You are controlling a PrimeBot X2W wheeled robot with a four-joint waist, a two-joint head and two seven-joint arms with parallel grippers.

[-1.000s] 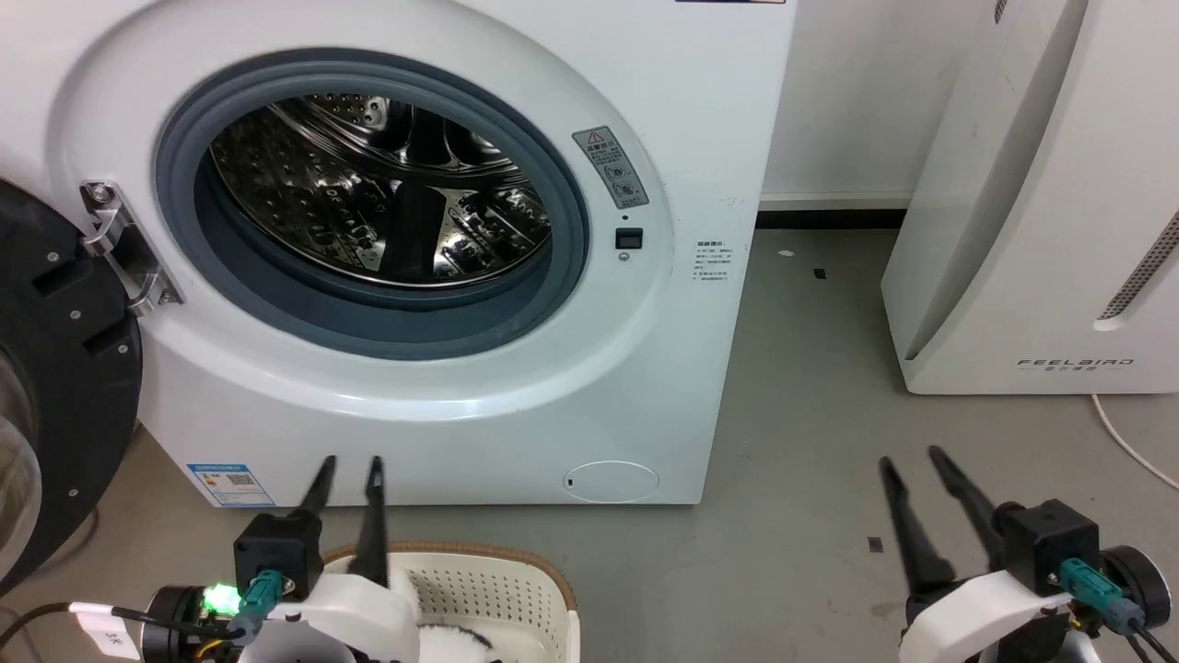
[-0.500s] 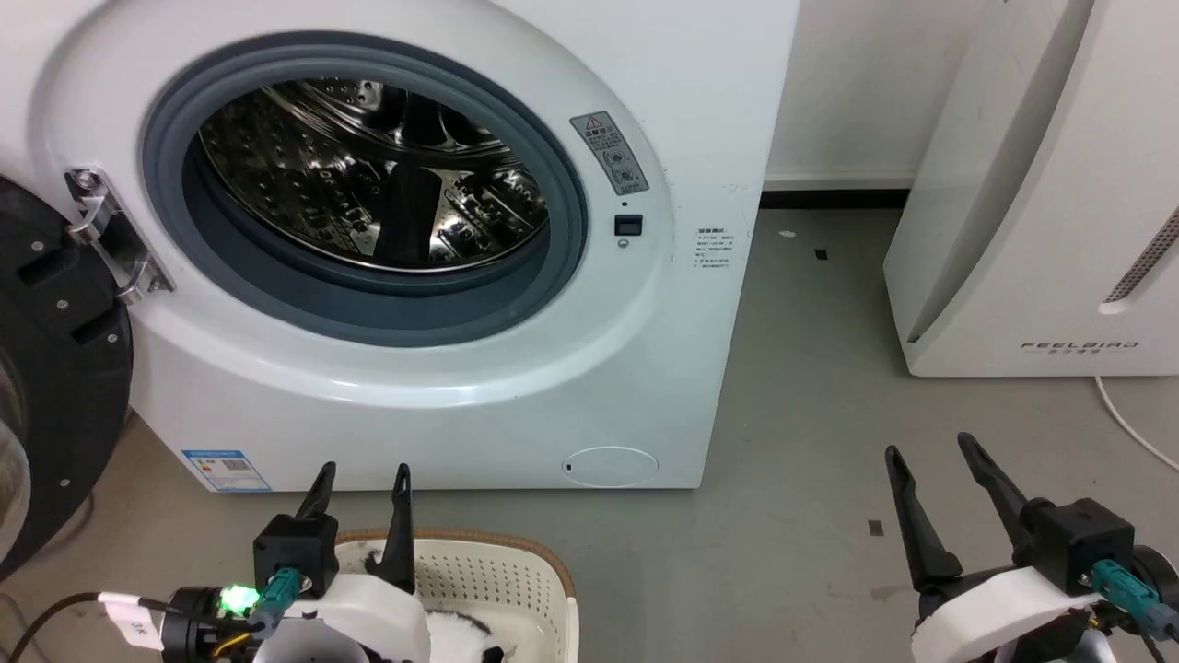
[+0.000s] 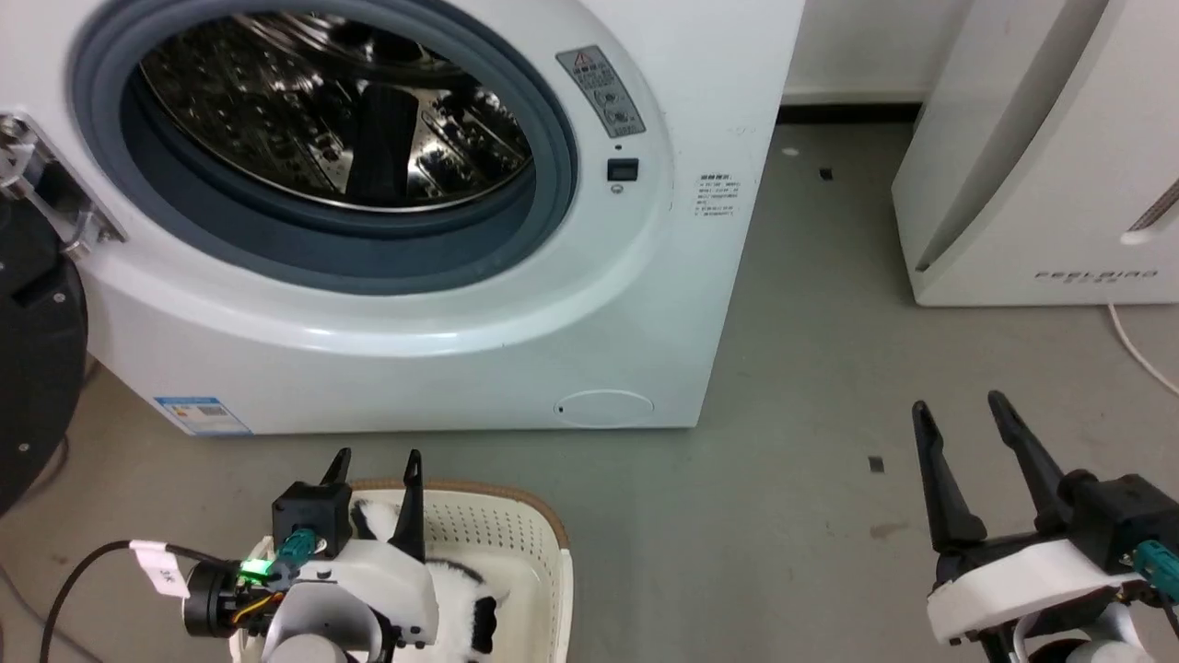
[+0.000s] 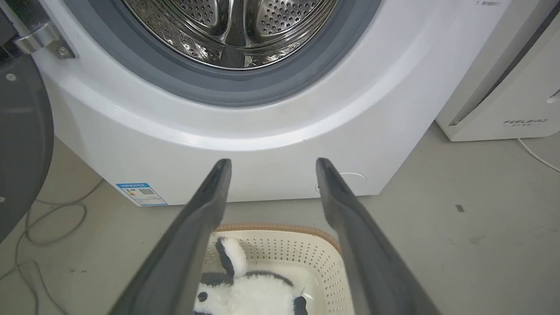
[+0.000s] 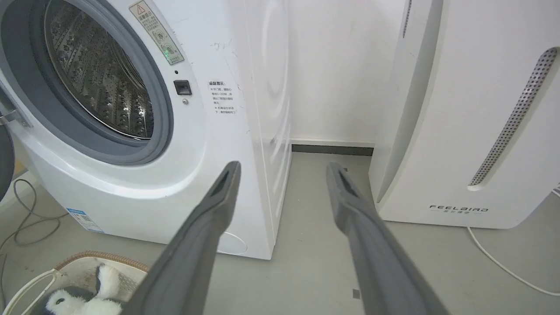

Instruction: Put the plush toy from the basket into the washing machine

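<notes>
1. The head view was tilted down over the last second. The washing machine (image 3: 461, 304) was shifted up the picture and more of the basket (image 3: 516, 502) was brought in: a camera move, not a move of the things.
2. The left claw (image 3: 378, 456) was held over the basket's far rim, spread much wider than before, with nothing pinched.
3. The plush toy (image 4: 249, 293) was left lying inside the basket, on the floor (image 3: 792, 460) before the machine.
4. The right claw (image 3: 958, 402) was spread and empty, well apart.
5. The pick was judged not yet begun.

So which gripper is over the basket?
The left gripper, open above the basket and plush toy; the right gripper is open over the floor.
</notes>
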